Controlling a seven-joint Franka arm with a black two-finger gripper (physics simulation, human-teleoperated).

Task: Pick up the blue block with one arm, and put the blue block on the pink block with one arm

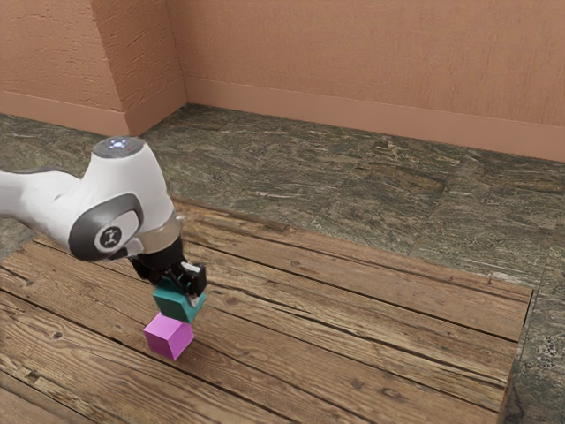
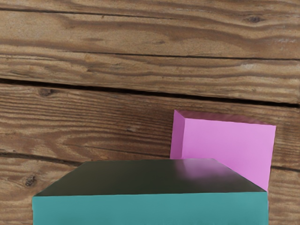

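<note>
The block named blue looks teal (image 1: 180,306); it hangs in my gripper (image 1: 183,293), whose black fingers are shut on its sides. It hovers just above the pink block (image 1: 169,336), which rests on the wooden table, offset a little toward the exterior view's right of it. In the wrist view the teal block (image 2: 150,194) sits large right under my hand, and the pink block (image 2: 229,146) shows beyond it, partly covered by the teal one.
The table (image 1: 371,336) is rough wooden planks; its edge runs along the exterior view's right side, near a stone floor (image 1: 371,177). Orange walls stand at the back.
</note>
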